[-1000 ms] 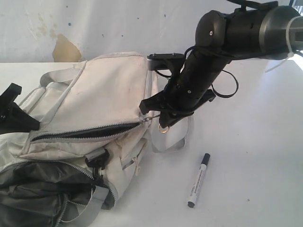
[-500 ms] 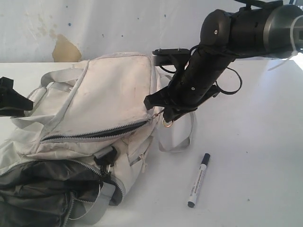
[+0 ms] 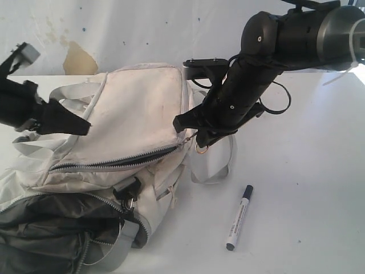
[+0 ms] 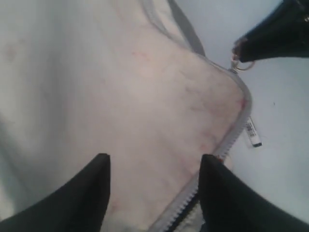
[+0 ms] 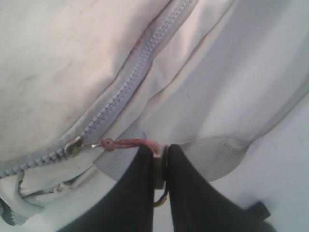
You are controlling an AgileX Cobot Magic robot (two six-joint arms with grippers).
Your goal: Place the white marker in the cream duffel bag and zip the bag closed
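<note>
Right pincer (image 5: 161, 154) is pressed shut on zip pull (image 5: 126, 143); left pincer (image 4: 154, 162) is spread above cream duffel bag (image 3: 137, 108). White marker (image 3: 239, 218) lies on table (image 3: 308, 171) beside bag. I judge it light, rigid, roll-prone; grip mid-barrel, crosswise.

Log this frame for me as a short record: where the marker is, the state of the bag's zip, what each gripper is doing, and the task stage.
white marker: lying on the table, apart from the bag, untouched
cream duffel bag: lying on the table; top zip partly open, dark gap showing
left gripper: open, above the bag's fabric, holding nothing
right gripper: shut on the zip pull cord
task stage: marker not yet in the bag
</note>
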